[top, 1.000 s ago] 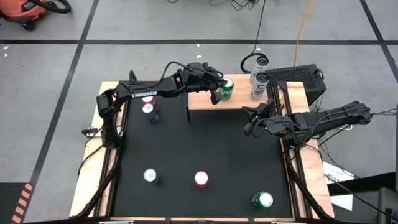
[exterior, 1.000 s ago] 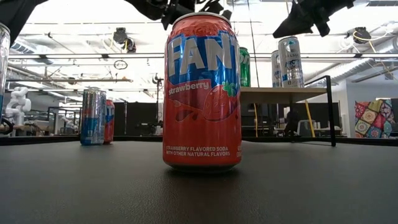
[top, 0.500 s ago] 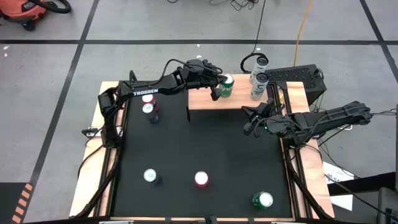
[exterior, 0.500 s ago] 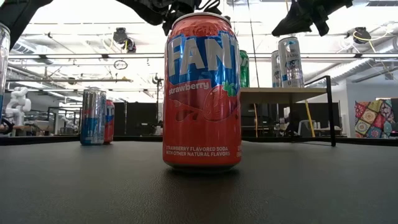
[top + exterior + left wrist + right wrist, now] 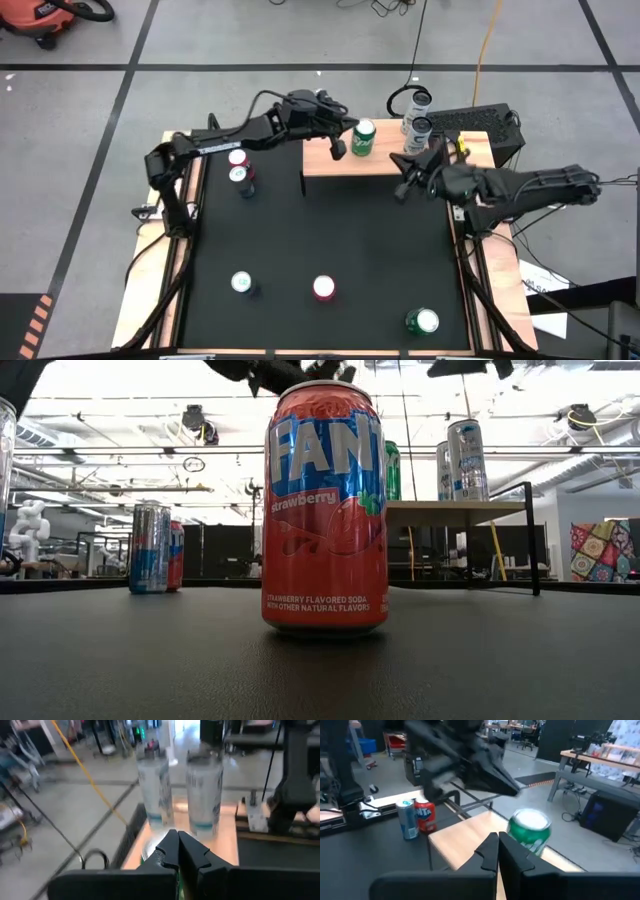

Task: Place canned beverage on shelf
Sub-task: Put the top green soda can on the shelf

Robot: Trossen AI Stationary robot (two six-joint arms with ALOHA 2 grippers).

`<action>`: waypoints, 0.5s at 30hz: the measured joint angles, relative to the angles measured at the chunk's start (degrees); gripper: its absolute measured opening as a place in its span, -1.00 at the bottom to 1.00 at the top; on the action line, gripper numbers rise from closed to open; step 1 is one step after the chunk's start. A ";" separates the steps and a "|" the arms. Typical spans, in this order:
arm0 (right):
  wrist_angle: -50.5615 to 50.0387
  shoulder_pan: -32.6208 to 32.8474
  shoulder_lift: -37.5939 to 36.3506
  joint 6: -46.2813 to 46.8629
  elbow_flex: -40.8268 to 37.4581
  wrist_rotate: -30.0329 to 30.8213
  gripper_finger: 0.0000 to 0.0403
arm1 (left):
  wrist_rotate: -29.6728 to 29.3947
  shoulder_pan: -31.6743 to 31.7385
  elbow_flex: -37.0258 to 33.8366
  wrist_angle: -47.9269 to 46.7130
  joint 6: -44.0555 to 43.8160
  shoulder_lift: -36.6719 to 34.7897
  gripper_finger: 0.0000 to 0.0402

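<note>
A green can (image 5: 363,138) stands upright on the shelf (image 5: 385,162), a light wood plank on thin black legs at the table's far edge. Two silver cans (image 5: 416,128) stand at the shelf's right end. My left gripper (image 5: 340,150) is shut just left of the green can, above the plank. In the right wrist view its tip hangs above the green can (image 5: 530,832), apart from it. My right gripper (image 5: 403,185) is shut and hovers off the shelf's front right corner, holding nothing. In the low view the green can (image 5: 393,468) peeks from behind a red Fanta can (image 5: 325,505).
On the black table stand a blue can and a red can (image 5: 238,170) at the far left. A silver-topped can (image 5: 241,283), the red Fanta can (image 5: 324,288) and another green can (image 5: 422,321) stand near the front. A black box (image 5: 480,122) sits behind the shelf.
My left gripper has risen and drawn a little away from the green can toward the table's left; the can stays upright on the shelf. My right gripper has risen and moved toward the far edge, nearer the shelf's front right corner. Both stay shut.
</note>
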 joint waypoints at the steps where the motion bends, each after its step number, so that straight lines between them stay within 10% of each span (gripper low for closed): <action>1: -2.45 -1.41 0.57 -0.18 2.31 -1.60 -1.00 | -0.01 -0.22 0.05 -0.42 0.04 -0.93 -1.00; 7: -16.34 -10.64 7.48 -1.64 18.29 -15.69 -1.00 | -0.35 -1.94 -3.21 -5.16 -0.31 -8.52 -1.00; 15: -33.36 -21.35 21.82 -6.01 38.51 -30.69 -1.00 | -9.77 -8.66 -24.69 -0.20 -3.42 -21.09 -1.00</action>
